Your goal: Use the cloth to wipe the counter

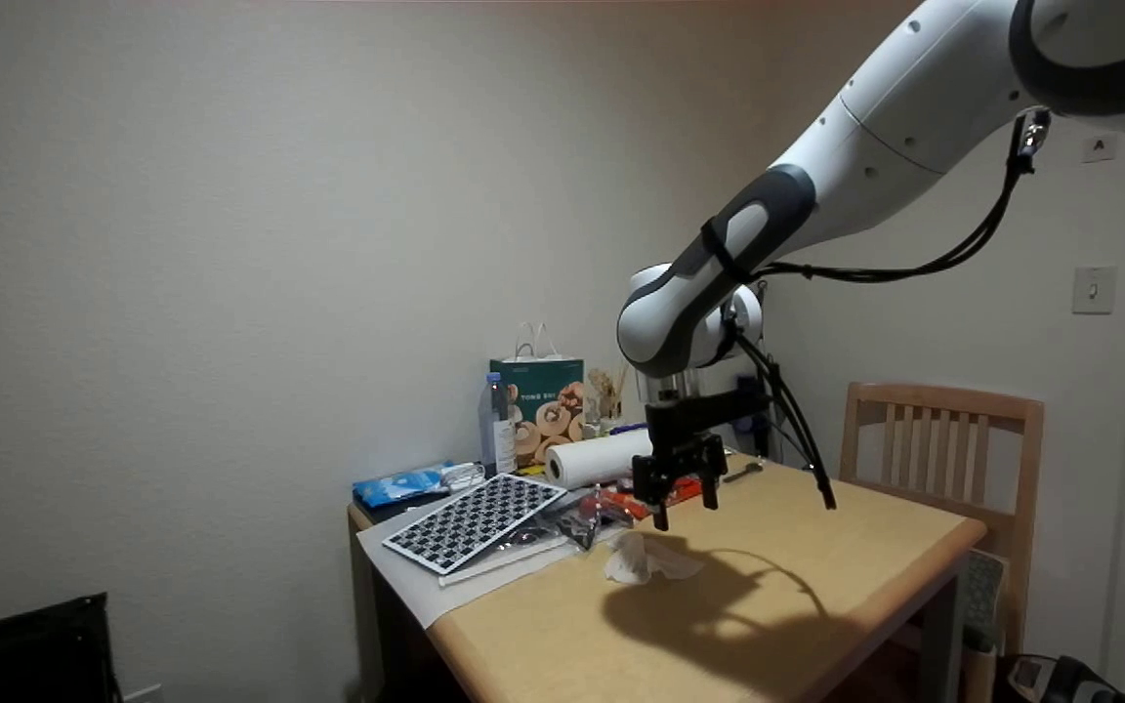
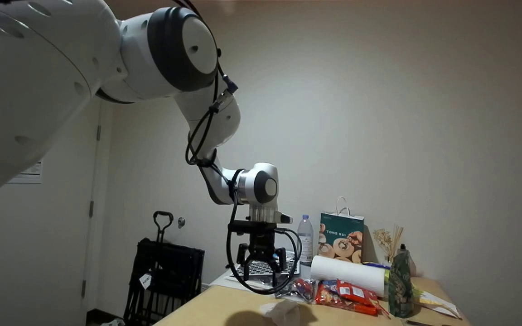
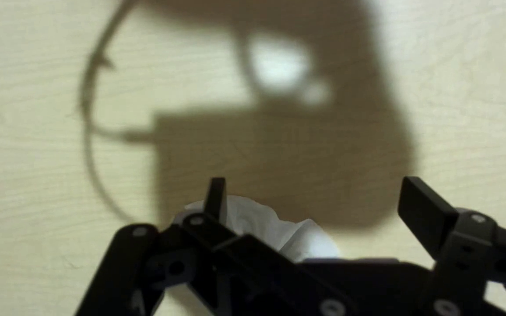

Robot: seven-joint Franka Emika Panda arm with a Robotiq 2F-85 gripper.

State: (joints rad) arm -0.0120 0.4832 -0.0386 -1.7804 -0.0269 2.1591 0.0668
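Observation:
A crumpled white cloth (image 1: 643,563) lies on the light wooden table top (image 1: 543,640). It also shows at the bottom of an exterior view (image 2: 284,312) and in the wrist view (image 3: 310,241), where the gripper partly covers it. My black gripper (image 1: 686,508) points down and is apart from the cloth, above the table. In the wrist view my gripper (image 3: 314,188) has its fingers wide apart with nothing between the tips; the cloth is below, toward the left finger. The gripper's shadow falls on the table beside and over the cloth.
A black-and-white patterned panel (image 1: 475,522), red packets (image 2: 347,296), a white paper roll (image 1: 600,459), a bottle (image 2: 305,240), a green bag (image 2: 341,237) and a green pouch (image 2: 400,285) stand or lie beyond the cloth. A wooden chair (image 1: 943,400) stands at the table's side.

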